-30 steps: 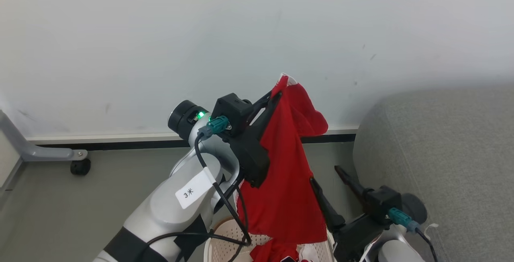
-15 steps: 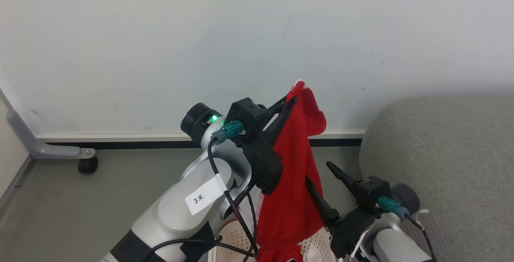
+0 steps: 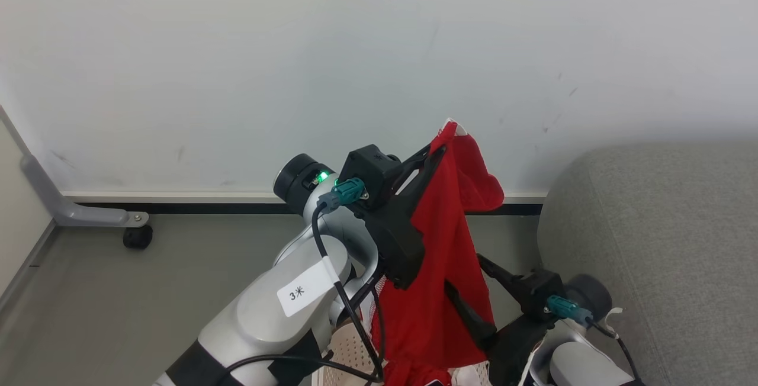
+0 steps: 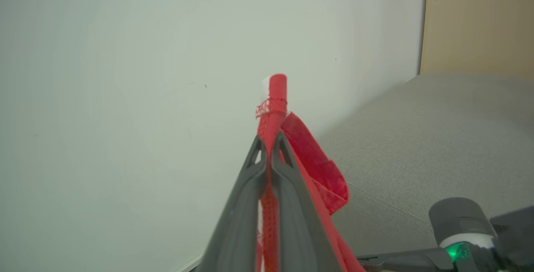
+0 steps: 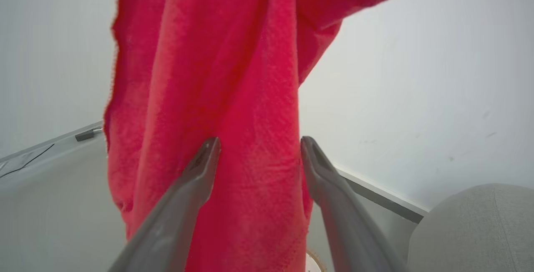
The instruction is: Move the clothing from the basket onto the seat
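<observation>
A red garment of the clothing (image 3: 441, 267) hangs long from my left gripper (image 3: 439, 148), which is raised high and shut on its top edge. In the left wrist view the fingers pinch the red hem (image 4: 276, 96) at my left gripper (image 4: 269, 140). The lower end of the cloth reaches the cream basket (image 3: 349, 353) at the bottom edge, where more red and white cloth lies. My right gripper (image 3: 463, 270) stands open low beside the hanging cloth; in its own view the garment (image 5: 217, 76) hangs just beyond my right gripper (image 5: 259, 142). The grey seat (image 3: 651, 244) lies to the right.
A pale wall with a dark baseboard (image 3: 195, 207) stands behind. A grey frame leg with a black caster (image 3: 137, 236) sits on the floor at the left. Grey floor (image 3: 118, 303) spreads to the left of the basket.
The head camera has shifted, sliding the scene right. The left gripper has carried the garment slightly toward the seat, and the right gripper has come closer to the hanging cloth.
</observation>
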